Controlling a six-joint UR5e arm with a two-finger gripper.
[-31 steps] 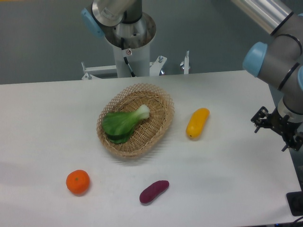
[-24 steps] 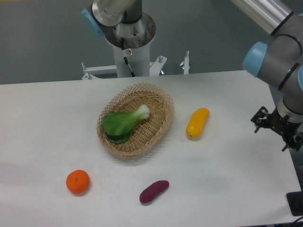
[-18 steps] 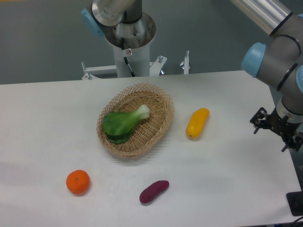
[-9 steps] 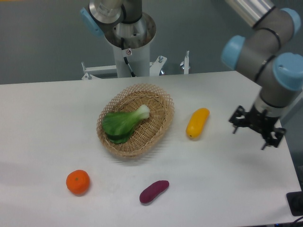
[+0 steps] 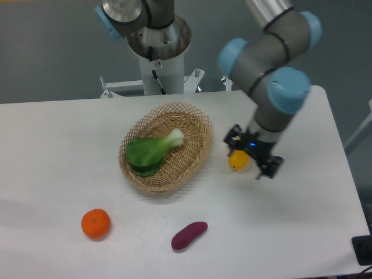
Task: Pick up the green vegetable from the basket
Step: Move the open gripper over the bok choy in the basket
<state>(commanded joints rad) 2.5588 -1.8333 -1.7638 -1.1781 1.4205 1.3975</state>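
The green vegetable [image 5: 152,151] is seen lying inside the basket [image 5: 197,119], with its dark leaves toward the lower left of the basket and its pale stem end pointing to the upper right, near the basket's middle. The basket is set on the white surface [image 5: 58,157], a little left of centre. The tool [image 5: 253,152] is held over the surface just to the right of the basket, apart from its rim, and nothing is gripped in it; its fingers are seen spread apart, one at the upper left and one at the lower right. A yellow squash [image 5: 237,159] is largely hidden behind the tool, with only its lower end showing between the fingers; whether it is touched by the tool cannot be told. An orange [image 5: 95,224] is placed near the front left of the surface, well apart from the basket. A purple sweet potato [image 5: 189,235] is laid in front of the basket, toward the near edge.
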